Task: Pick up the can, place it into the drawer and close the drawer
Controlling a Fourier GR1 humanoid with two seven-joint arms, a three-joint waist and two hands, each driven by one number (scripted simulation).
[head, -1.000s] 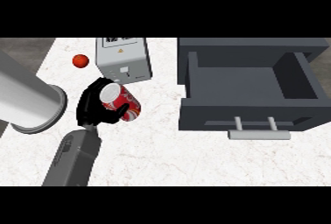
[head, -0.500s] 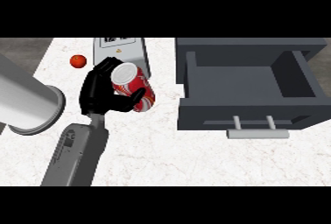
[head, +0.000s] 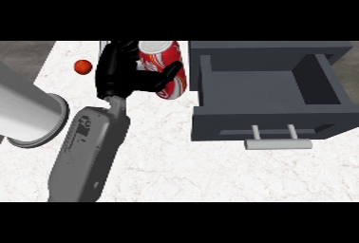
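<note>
The drawer [head: 270,92] is standing pulled out at the right side of the counter [head: 182,171], its grey box open to the top. Nothing is lying in the compartment; only its bare grey floor and walls are showing. Its front panel is facing the near edge of the counter, and a pale bar handle [head: 278,144] is sticking out from it on two short posts.

The can [head: 165,66] is red with white swirling marks along its side and a silver top turned toward the far edge of the counter. The marks look like part of a logo, but no word on them can be read.

The can is sitting in the hand [head: 123,71], up near the far edge and just left of the drawer's left wall, still outside the box. The black fingers are curling round the can from its left side and the thumb is crossing over its front, so the hand is closed on it. The grey forearm [head: 91,152] is running from the near edge up to this hand.

A small orange-red ball [head: 83,67] is lying on the counter left of the hand, near the far left corner. A large pale cylinder [head: 24,114] is filling the left edge of the view.
</note>
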